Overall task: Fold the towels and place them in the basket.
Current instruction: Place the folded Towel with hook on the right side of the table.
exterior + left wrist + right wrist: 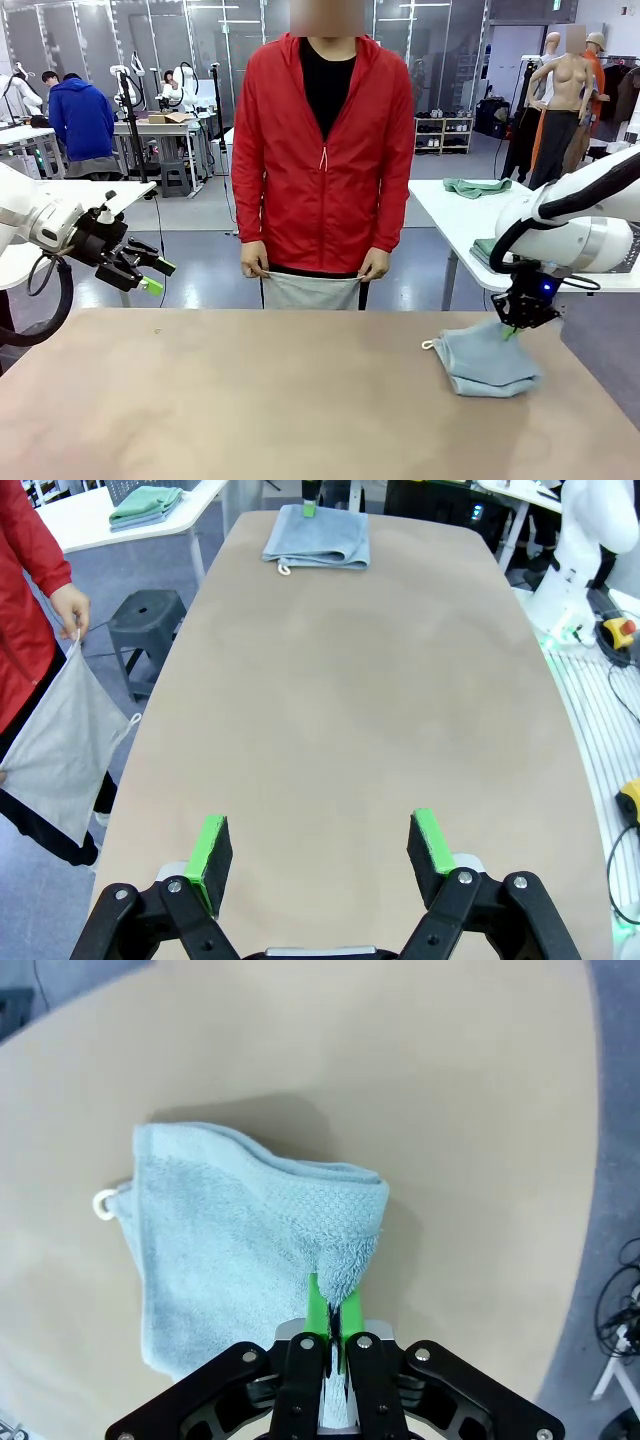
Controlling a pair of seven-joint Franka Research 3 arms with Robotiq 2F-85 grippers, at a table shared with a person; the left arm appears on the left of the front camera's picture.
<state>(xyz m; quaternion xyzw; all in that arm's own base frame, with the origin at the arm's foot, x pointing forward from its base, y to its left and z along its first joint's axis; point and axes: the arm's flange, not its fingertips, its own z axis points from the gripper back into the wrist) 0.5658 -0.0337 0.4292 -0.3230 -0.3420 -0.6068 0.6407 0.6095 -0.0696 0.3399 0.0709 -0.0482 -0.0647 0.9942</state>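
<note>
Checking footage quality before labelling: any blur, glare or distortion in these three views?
Front view: even light, no glare on the table, faint shadow under the blue towel. Left wrist view: sharp, but the table edges bow outward, wide-angle. Right wrist view: terry weave crisp beside the right gripper, shut on the towel's edge.

Folded blue towel (pixel 487 362); hanging light grey towel (pixel 312 291)

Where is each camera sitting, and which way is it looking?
Front view: on the robot's side, looking across the table at the person; open left gripper and right gripper show.
Left wrist view: on the left wrist, looking along the table over its own open fingers.
Right wrist view: on the right wrist, looking down at the blue towel; right gripper shut on its edge.
Shared: all three show the blue towel; front and left wrist show the person's pale towel.
</note>
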